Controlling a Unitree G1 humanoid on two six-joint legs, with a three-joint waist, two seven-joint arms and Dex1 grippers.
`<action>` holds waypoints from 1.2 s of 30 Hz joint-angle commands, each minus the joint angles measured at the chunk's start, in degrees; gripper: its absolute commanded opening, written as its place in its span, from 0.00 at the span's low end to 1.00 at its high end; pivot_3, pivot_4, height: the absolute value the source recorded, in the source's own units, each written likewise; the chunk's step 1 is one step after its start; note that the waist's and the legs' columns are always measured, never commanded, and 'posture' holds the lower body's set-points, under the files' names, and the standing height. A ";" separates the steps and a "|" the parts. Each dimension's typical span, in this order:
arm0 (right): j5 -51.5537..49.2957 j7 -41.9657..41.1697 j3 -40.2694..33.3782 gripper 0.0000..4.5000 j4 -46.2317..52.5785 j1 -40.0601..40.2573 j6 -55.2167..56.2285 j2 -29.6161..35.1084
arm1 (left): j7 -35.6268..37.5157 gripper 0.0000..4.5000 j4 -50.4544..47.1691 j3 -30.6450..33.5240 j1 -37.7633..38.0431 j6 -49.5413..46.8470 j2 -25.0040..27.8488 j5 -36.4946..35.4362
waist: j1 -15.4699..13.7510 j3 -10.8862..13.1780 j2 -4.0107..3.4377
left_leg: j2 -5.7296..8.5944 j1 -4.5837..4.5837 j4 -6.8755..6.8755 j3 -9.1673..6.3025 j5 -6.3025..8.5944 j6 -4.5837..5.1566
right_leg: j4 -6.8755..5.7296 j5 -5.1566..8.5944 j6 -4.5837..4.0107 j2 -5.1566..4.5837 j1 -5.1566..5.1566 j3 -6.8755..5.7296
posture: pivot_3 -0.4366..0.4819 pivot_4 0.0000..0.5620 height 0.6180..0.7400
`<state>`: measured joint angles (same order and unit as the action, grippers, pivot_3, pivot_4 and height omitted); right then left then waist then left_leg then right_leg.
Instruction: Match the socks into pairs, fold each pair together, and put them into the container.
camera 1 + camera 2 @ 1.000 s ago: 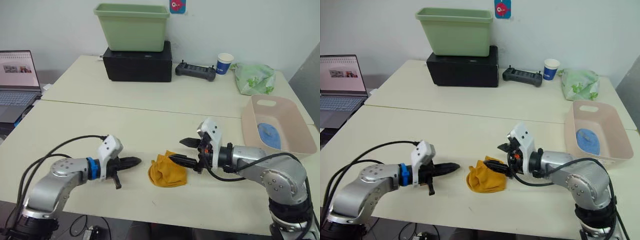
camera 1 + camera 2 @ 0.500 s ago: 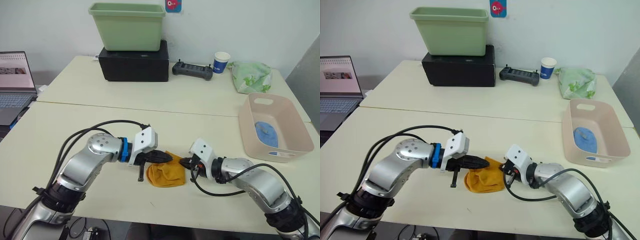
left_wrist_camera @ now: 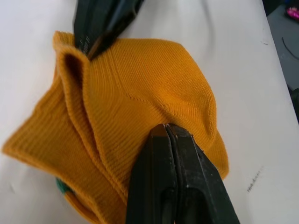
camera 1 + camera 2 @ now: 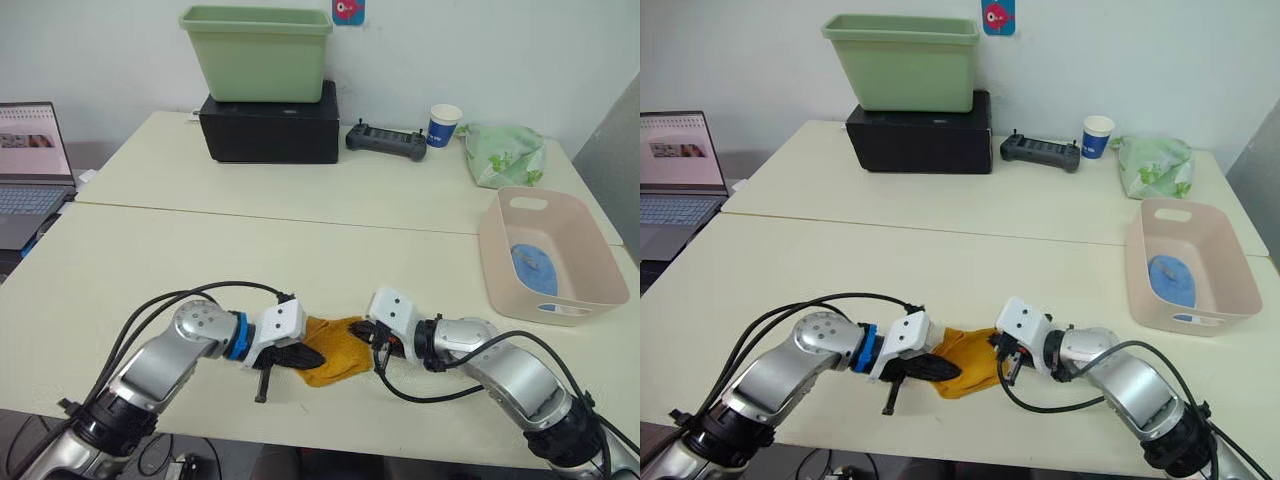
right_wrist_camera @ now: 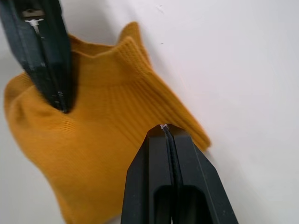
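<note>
Low in the centre of the frame, the orange socks (image 4: 332, 350) are pinched from both sides: the left gripper (image 4: 297, 357) and right gripper (image 4: 372, 334) are each clamped tight on the fabric. Further back at right, a blue sock (image 4: 534, 271) is seen lying in the pink basin (image 4: 590, 246).

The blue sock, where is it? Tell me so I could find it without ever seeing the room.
Start at the cream table and look to the robot's right edge, where a pale pink basin with handle slots sits. The light blue sock lies on its floor. It is the lone blue fabric in view; the other sock in sight is mustard orange, out on the tabletop between the two grippers.
</note>
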<state>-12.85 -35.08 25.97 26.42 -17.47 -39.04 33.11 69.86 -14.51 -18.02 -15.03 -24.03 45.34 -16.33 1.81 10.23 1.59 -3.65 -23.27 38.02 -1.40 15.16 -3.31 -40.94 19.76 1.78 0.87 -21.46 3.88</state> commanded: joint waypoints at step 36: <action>-16.91 -4.92 -15.26 0.09 10.80 6.11 -16.07 1.76 | -4.78 0.00 -0.87 1.13 0.98 -2.58 1.82 1.62 | 0.08 0.03 0.03 | 0.01 0.06 0.02 -0.02 -0.01 -0.01 | -0.02 0.00 0.00 -0.02 0.09 -0.02 | 0.48 0.27 0.64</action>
<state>-27.44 -41.86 12.78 36.25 -9.52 -51.63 35.88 64.70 -16.81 -15.18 -14.47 -28.88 46.53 -17.60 1.89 10.25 1.62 -3.66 -23.18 38.03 -1.41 15.15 -3.32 -40.97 19.75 1.78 0.87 -21.38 3.89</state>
